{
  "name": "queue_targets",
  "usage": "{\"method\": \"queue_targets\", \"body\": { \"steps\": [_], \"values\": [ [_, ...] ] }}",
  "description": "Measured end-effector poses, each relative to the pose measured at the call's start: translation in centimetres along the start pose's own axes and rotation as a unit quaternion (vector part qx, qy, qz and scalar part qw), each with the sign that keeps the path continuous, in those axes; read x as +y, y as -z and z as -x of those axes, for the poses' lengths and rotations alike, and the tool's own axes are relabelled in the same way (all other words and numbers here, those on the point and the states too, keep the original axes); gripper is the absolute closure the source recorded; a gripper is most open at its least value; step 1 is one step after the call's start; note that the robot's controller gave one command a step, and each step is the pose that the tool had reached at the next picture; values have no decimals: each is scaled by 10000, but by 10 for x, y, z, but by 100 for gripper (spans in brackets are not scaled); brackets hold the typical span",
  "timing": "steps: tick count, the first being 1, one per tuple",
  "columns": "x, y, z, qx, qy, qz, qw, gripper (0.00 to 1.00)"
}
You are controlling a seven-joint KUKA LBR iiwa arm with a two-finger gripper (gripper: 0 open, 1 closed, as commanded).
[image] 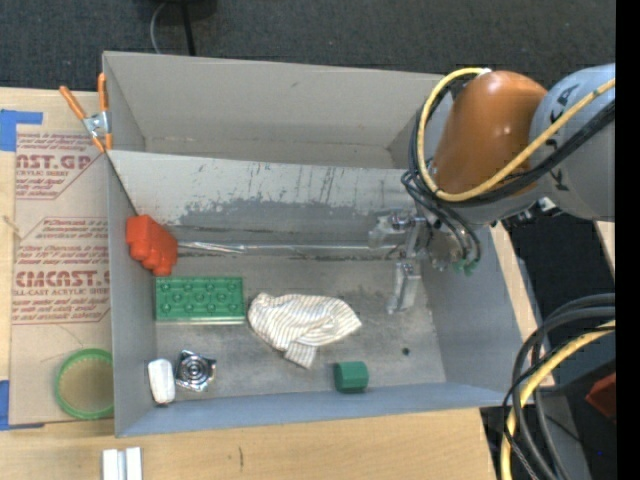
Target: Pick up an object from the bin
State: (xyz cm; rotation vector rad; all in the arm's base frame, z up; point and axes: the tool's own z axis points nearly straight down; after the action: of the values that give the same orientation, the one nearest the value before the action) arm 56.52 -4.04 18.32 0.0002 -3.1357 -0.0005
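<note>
Grey metal bin, seen from above, with the arm's gripper lowered over bare floor in its right part.

Nothing is seen gripped, and whether the gripper is spread or pressed together cannot be told. Nearest to it, just to its left, a crumpled white cloth with faint stripes is spread on the floor. A small green cube is found near the front wall. Further left are placed a flat green studded block, a lumpy red-orange toy, a silver star-shaped metal piece and a small white oblong piece.
</note>
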Motion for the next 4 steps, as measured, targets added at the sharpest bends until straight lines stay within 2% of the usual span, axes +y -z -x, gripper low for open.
{"method": "queue_targets", "body": {
  "steps": [1, 2, 3, 4],
  "values": [
    [0, 5, 2, -39, 3, -3, 10000, 0],
    [37, -38, -6, -61, -317, -2, 9995, 0],
    [47, -79, -10, -37, -337, 26, 9994, 0],
    [31, -99, -26, -43, -617, -16, 9981, 0]
  ]
}}
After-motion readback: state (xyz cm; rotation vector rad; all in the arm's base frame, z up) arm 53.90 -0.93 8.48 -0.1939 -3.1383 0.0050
